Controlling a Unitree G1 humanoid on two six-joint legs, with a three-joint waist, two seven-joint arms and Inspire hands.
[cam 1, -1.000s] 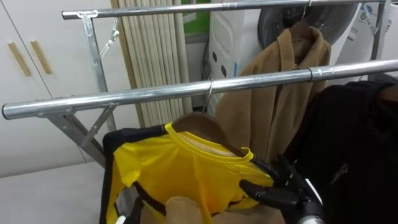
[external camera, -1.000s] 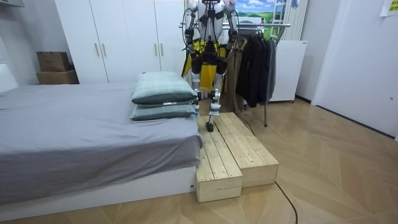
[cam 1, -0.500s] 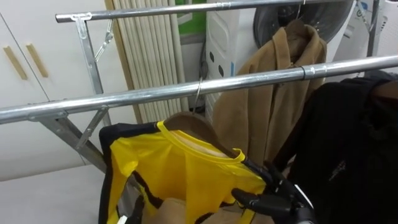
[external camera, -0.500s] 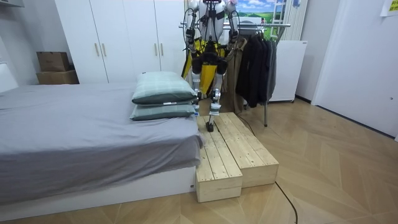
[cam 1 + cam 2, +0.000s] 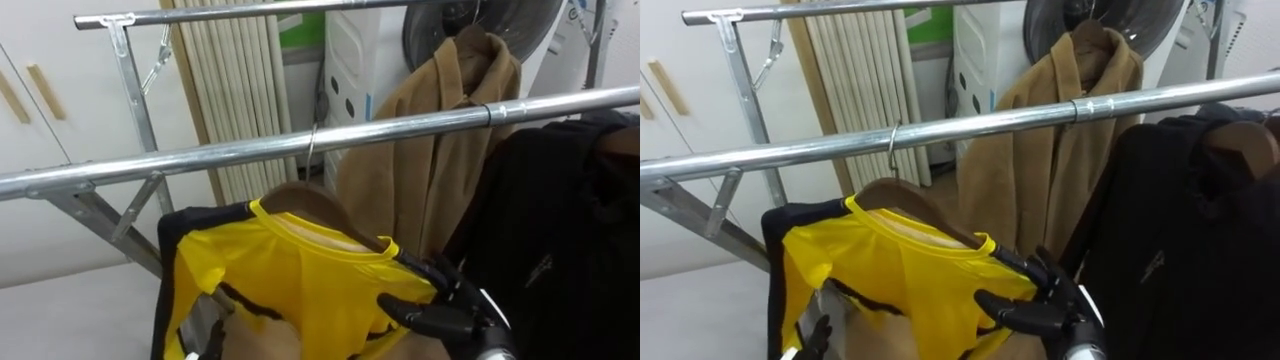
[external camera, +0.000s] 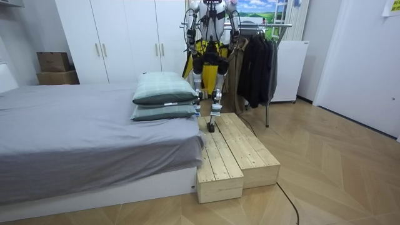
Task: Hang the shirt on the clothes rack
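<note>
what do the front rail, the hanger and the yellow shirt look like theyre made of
The front rail looks like bare metal tube, probably steel: bright silvery glare streaks. The hanger has smooth brown shoulders, likely varnished wood, and a thin wire hook. The yellow shirt is thin, slightly glossy cloth that drapes and creases, perhaps synthetic.

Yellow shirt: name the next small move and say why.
Probably ease the open right hand away from the yellow shirt: the hanger's hook already looks seated over the front rail, while that hand only rests against the shirt's shoulder.
</note>
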